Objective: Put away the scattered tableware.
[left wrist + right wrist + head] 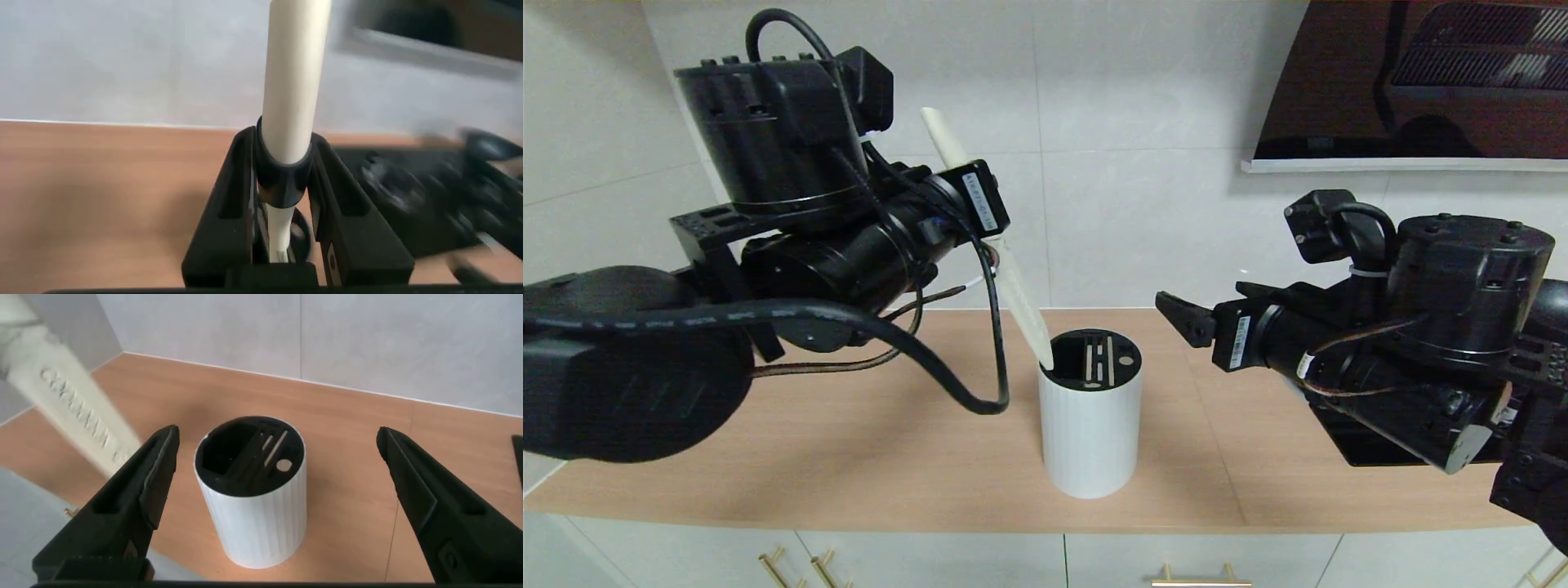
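Observation:
A white ribbed cylinder holder (1090, 416) (257, 514) with a black slotted top stands on the wooden counter (849, 441). My left gripper (980, 200) (282, 175) is shut on a long cream utensil (1021, 302) (294, 73) (73, 400). It holds the utensil tilted above the holder, handle up. The utensil's lower end meets the left edge of the holder's top, and I cannot tell if it is inside a slot. My right gripper (1188, 318) (282, 506) hangs open to the right of the holder, a little above its top, with nothing between its fingers.
A tiled wall (1135, 163) rises right behind the counter. A dark hood (1413, 82) hangs at the upper right. A flat black plate (1372, 449) lies on the counter under my right arm. The counter's front edge runs close below the holder.

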